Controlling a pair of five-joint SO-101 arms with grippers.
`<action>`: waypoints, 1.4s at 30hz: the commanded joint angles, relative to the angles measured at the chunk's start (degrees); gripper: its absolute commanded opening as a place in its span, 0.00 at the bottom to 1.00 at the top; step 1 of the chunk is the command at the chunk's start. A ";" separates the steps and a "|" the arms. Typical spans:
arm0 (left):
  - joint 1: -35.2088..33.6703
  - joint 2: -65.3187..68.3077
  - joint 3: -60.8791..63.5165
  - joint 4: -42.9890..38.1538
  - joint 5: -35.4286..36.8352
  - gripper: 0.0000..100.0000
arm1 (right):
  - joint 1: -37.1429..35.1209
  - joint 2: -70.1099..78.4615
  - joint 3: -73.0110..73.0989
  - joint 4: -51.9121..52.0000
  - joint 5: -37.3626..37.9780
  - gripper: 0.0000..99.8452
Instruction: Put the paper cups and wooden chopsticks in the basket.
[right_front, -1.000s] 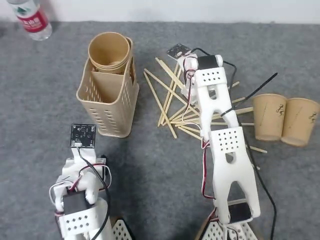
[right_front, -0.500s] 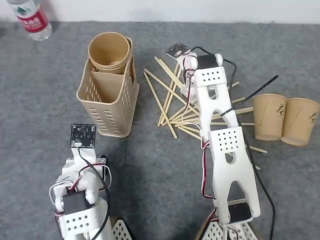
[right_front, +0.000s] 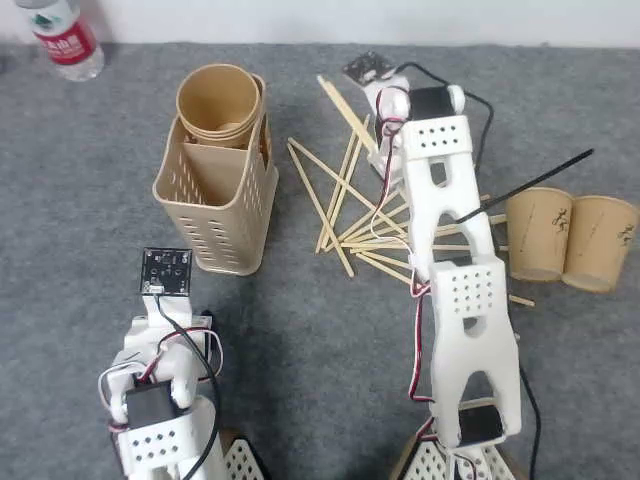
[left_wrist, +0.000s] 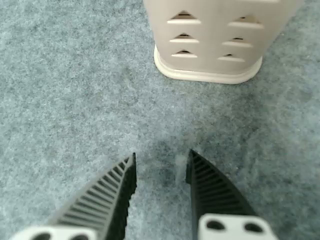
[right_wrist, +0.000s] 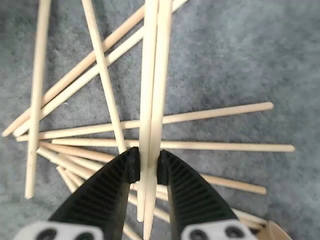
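Observation:
My right gripper is shut on a pair of wooden chopsticks, held above the scattered pile. From above, the held chopsticks jut out from the right arm over the far side of the pile. A beige slotted basket stands left of the pile with stacked paper cups in its far compartment. Two more paper cups lie on their sides at the right. My left gripper is open over bare carpet, just short of the basket.
A plastic bottle lies at the far left corner. A thin black cable runs from the right arm over the lying cups. Grey carpet lies open between the basket and the left arm.
The right arm has risen, lifting the gripped chopsticks out of the pile. The left arm has not moved.

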 joint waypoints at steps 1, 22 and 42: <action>0.26 -0.53 -0.48 0.26 -0.70 0.16 | 0.66 -10.42 3.87 2.24 -1.05 0.01; 0.26 -0.53 -0.48 0.26 -0.62 0.16 | 0.04 -47.34 32.26 -0.22 -12.04 0.01; 0.26 -0.53 -0.48 0.26 -0.70 0.16 | -18.77 -92.44 77.27 -36.70 -10.64 0.01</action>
